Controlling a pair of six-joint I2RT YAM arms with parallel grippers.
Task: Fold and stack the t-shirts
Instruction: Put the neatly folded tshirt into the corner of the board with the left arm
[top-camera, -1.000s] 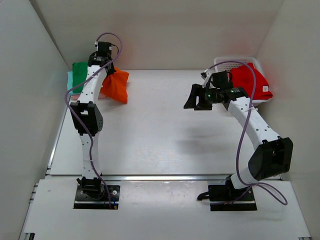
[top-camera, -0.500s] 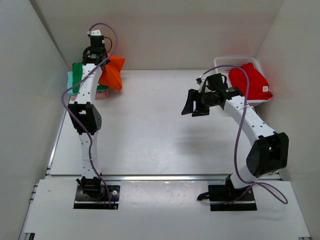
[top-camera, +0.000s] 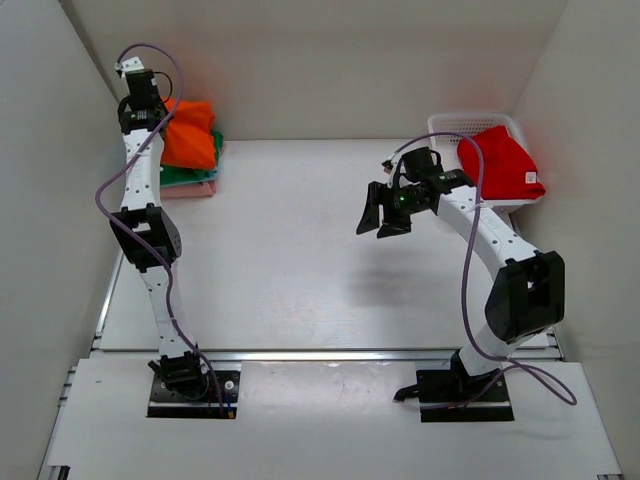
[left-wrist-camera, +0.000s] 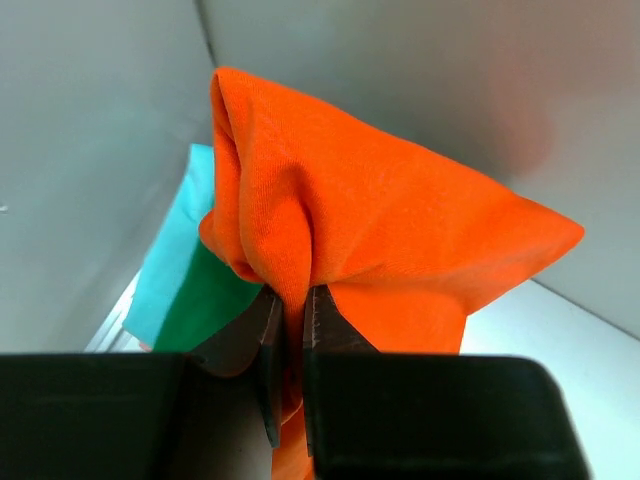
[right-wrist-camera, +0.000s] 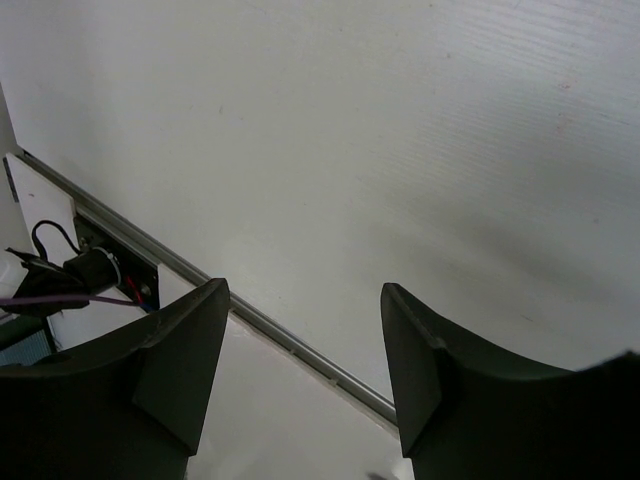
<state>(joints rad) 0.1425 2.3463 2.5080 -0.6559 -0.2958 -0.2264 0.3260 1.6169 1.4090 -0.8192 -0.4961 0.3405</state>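
My left gripper (top-camera: 155, 117) is raised at the far left corner and is shut on a fold of the bright orange t-shirt (top-camera: 188, 135), which hangs over the stack; the pinch shows in the left wrist view (left-wrist-camera: 290, 300), with the orange t-shirt (left-wrist-camera: 380, 220) bunched above the jaws. Under it lie a dark green t-shirt (top-camera: 190, 176), a mint one (left-wrist-camera: 170, 260) and a pink one (top-camera: 190, 188). A red t-shirt (top-camera: 497, 160) lies over the white mesh basket (top-camera: 455, 124) at the far right. My right gripper (top-camera: 382, 212) is open and empty above the table's middle (right-wrist-camera: 305, 300).
White walls close in the table on the left, back and right. A metal rail (top-camera: 330, 354) runs along the table's near edge, and shows in the right wrist view (right-wrist-camera: 290, 340). The left arm's base and cable (right-wrist-camera: 70, 275) show at the near left.
My left gripper has carried the orange t-shirt up and left, from beside the stack to over it. My right gripper has moved left, away from the basket, staying open.
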